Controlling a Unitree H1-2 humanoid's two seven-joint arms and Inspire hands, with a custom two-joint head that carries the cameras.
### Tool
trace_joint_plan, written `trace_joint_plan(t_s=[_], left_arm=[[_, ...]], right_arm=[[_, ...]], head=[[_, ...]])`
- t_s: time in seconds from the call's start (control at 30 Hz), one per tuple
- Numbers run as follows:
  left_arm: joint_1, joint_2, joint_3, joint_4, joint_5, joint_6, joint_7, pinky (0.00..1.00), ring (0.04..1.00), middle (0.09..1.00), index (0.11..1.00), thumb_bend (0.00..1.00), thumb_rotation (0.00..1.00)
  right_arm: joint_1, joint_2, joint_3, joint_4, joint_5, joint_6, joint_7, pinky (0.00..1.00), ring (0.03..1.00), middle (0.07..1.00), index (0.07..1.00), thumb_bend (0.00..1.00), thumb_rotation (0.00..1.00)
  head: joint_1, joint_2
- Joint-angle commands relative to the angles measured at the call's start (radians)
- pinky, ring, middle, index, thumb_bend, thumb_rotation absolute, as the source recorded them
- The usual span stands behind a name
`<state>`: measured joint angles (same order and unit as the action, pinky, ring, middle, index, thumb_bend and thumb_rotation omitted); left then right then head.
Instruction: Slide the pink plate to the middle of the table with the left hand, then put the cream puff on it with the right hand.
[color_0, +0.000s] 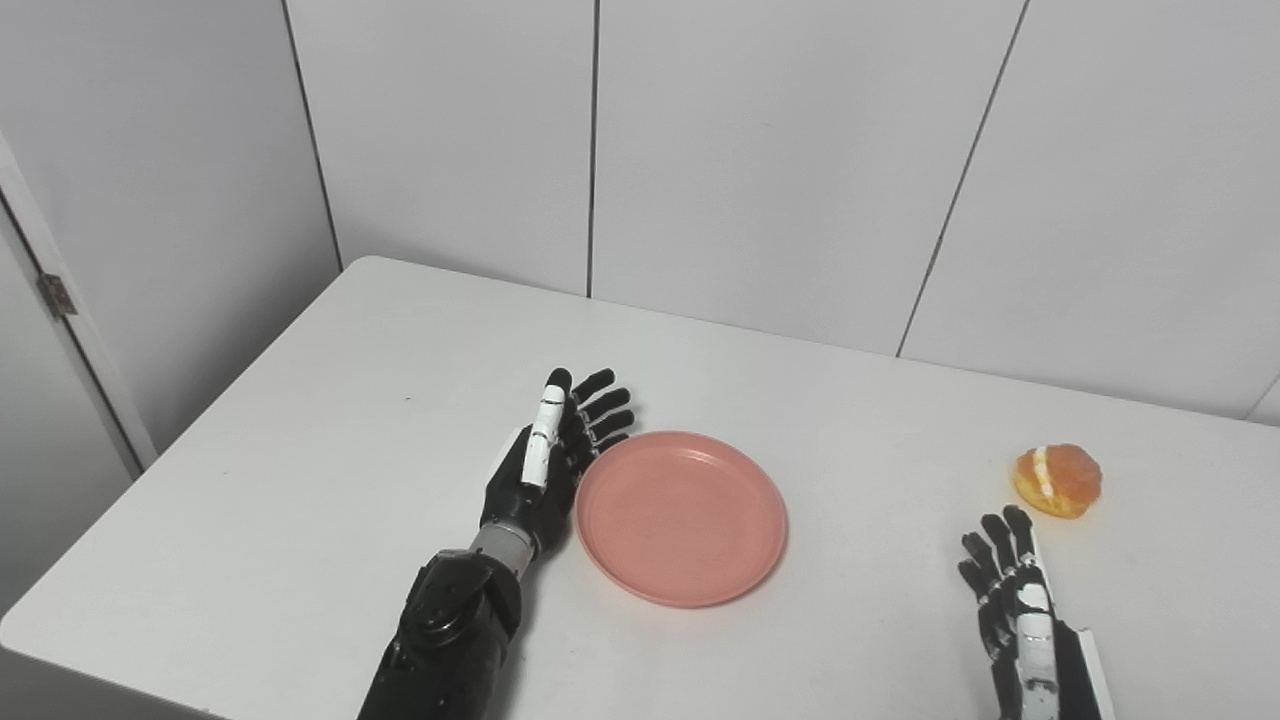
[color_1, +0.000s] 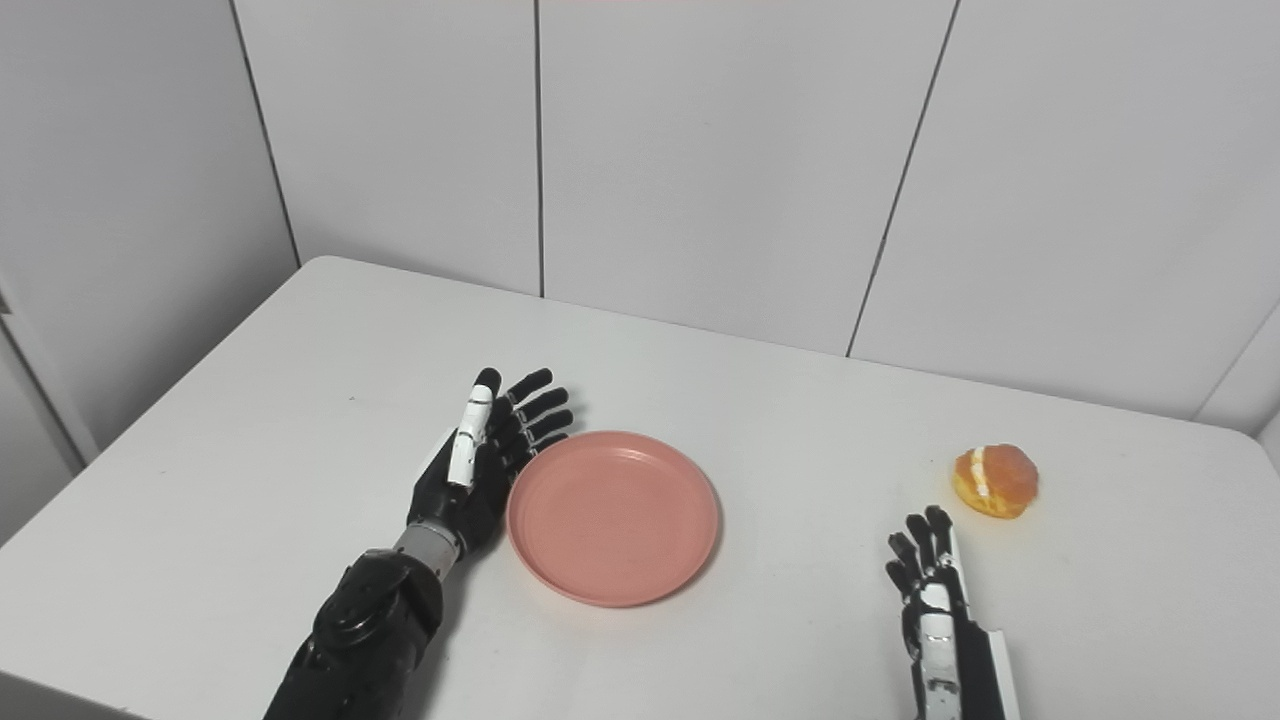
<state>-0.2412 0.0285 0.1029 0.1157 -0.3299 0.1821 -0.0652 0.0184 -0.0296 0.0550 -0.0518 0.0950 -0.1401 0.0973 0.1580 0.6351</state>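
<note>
A pink plate (color_0: 681, 517) lies flat on the white table (color_0: 300, 480), near its middle. My left hand (color_0: 552, 455) stands edge-on against the plate's left rim, open, fingers spread and holding nothing. A golden cream puff (color_0: 1057, 480) with a white cream stripe sits to the right, apart from the plate. My right hand (color_0: 1012, 600) rests open near the front edge, a short way in front of the cream puff and not touching it. In the right eye view the plate (color_1: 613, 516) and the cream puff (color_1: 995, 481) appear the same way.
White wall panels (color_0: 760, 150) close off the back of the table. The table's left edge (color_0: 150, 470) drops off beside a door frame with a hinge (color_0: 55, 295). Nothing else lies on the tabletop.
</note>
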Motion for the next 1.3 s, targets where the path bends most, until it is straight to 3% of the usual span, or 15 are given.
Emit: trace_joint_plan(t_s=[0.0, 0.37, 0.67, 1.27], left_arm=[[-0.010, -0.011, -0.012, -0.047, 0.006, 0.006, -0.005, 0.83, 0.836, 0.842, 0.828, 0.52, 1.00], [0.055, -0.056, -0.069, -0.158, 0.022, 0.055, -0.011, 0.85, 0.842, 0.840, 0.831, 0.52, 1.00], [0.101, -0.073, -0.109, -0.207, 0.034, 0.040, -0.016, 0.84, 0.831, 0.838, 0.832, 0.52, 1.00], [0.132, -0.069, -0.101, -0.208, 0.030, 0.034, -0.024, 0.86, 0.850, 0.855, 0.841, 0.50, 1.00]], right_arm=[[0.019, 0.009, -0.001, 0.026, -0.003, 0.021, -0.006, 0.96, 0.950, 0.974, 0.999, 0.51, 1.00], [0.020, 0.027, 0.008, 0.001, -0.028, 0.049, -0.020, 0.95, 0.942, 0.971, 0.995, 0.50, 1.00], [0.023, 0.036, 0.010, -0.012, -0.031, 0.068, -0.020, 0.96, 0.950, 0.976, 1.000, 0.50, 1.00], [0.017, 0.060, 0.015, -0.027, -0.062, 0.081, -0.041, 0.95, 0.946, 0.972, 0.995, 0.51, 1.00]], head=[[-0.009, 0.004], [-0.049, 0.025], [-0.075, 0.041], [-0.183, 0.063]])
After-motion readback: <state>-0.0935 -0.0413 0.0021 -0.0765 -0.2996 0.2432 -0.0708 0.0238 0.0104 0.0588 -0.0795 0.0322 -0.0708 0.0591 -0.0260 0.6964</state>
